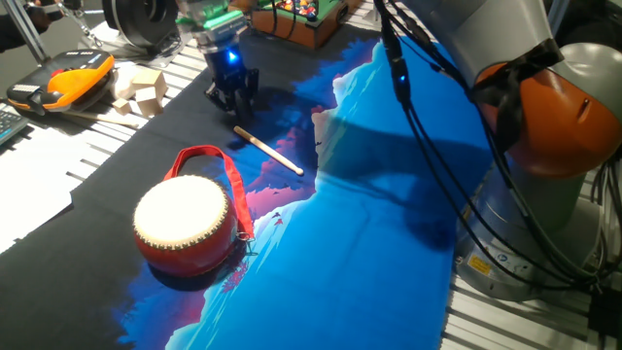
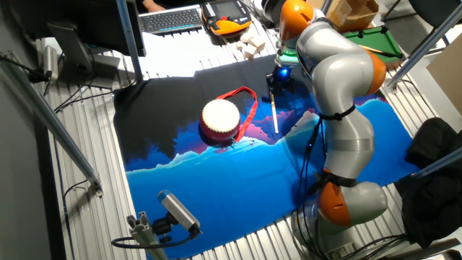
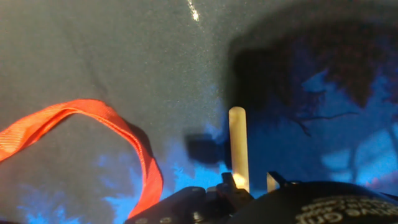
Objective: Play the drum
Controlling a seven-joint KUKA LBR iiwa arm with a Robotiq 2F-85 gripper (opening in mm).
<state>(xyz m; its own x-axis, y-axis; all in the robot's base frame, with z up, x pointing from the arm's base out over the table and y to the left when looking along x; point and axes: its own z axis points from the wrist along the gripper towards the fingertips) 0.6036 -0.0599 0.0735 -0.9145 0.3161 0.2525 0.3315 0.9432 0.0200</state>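
The gripper (image 1: 233,97) hangs low over the dark part of the cloth (image 1: 389,194), just above the far end of the thin wooden stick (image 1: 269,151). Its black fingers (image 1: 222,95) are splayed a little, and in the hand view the stick's rounded tip (image 3: 237,146) rises between them, but the pads stand clear of the wood. The stick is a pale, smooth, slim rod lying flat; in one fixed view its long axis runs from beneath the claw down toward the lower right. The drum (image 1: 187,224) sits upright on the cloth, well apart from the claw and nearer the camera in that view, at the ragged border where the black print gives way to bright blue. It is short and round, with a glossy red body and a matt cream-white skin facing straight up. Its red strap (image 1: 216,165), a flat woven band, loops out from the body toward the gripper and lies on the fabric, one edge passing beside the stick in the hand view. The cloth looks thin and faintly creased.
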